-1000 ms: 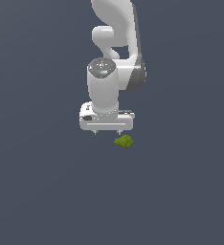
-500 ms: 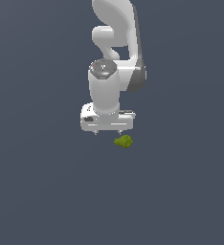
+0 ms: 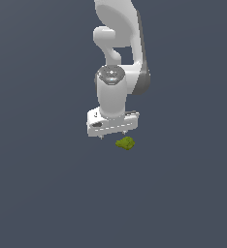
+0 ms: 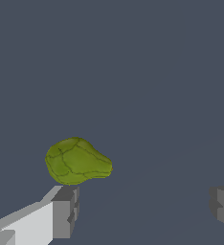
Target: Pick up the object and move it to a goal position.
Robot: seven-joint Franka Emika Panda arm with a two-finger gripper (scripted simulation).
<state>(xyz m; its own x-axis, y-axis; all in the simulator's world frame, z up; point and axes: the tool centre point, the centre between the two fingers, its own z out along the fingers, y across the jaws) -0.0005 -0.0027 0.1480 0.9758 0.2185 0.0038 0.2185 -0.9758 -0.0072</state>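
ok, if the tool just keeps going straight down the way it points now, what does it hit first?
Probably the bare floor. The tool is open, and in the wrist view the green object lies beyond one finger, not in the gap. That finger might clip it; depth is unclear.

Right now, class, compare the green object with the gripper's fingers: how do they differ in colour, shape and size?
Colour: the object is olive-green; the fingers are grey. Shape: the object is lumpy and faceted, rounded at one end and tapering at the other; the fingers are blocky and straight-edged. Size: the object is much narrower than the gap between the fingers of the open gripper. Shared: both appear over the same plain dark surface.
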